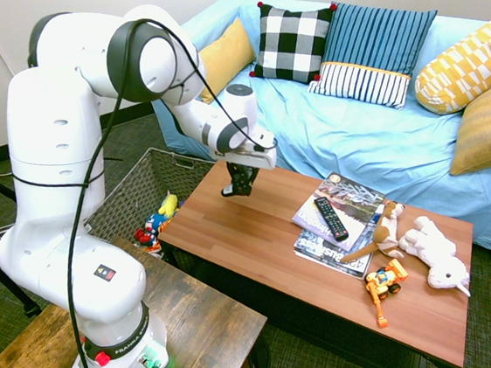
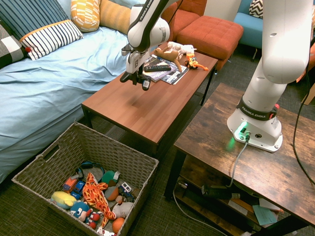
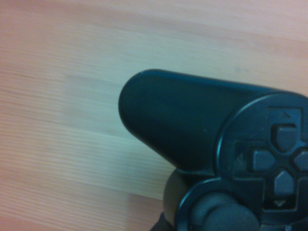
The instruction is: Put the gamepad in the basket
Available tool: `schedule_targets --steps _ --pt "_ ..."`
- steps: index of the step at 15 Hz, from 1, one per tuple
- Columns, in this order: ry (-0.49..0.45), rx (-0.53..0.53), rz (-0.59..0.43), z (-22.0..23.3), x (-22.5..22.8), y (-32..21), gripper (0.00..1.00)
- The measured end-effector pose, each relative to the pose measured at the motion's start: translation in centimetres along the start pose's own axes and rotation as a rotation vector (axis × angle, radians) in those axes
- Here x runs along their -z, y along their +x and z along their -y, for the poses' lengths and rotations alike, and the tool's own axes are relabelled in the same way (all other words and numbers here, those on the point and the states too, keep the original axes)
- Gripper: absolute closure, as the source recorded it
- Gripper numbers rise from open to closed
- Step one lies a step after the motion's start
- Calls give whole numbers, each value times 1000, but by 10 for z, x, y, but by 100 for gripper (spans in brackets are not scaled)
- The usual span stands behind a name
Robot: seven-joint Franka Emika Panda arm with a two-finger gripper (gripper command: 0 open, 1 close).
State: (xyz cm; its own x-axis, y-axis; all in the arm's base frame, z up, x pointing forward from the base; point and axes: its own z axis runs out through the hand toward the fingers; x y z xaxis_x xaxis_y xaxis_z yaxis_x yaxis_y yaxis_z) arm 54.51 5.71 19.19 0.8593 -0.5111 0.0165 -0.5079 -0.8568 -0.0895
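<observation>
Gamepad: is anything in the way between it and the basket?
Nothing visible. The claw holds the gamepad over the table; only bare tabletop and the rim of the basket seem to lie along the way.

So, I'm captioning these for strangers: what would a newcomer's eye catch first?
Probably the white arm, reaching over the coffee table with a black gamepad at its tool. Next, the basket of bright toys on the floor beside that table.
</observation>
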Motion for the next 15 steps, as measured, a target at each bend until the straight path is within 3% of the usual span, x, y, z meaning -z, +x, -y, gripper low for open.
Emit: schedule_targets --steps 8,12,15 --pt "-20 76 -31 151 3 -131 100" --pt "-49 131 -11 201 -40 -198 100" --pt "-82 145 7 224 -92 -210 100"
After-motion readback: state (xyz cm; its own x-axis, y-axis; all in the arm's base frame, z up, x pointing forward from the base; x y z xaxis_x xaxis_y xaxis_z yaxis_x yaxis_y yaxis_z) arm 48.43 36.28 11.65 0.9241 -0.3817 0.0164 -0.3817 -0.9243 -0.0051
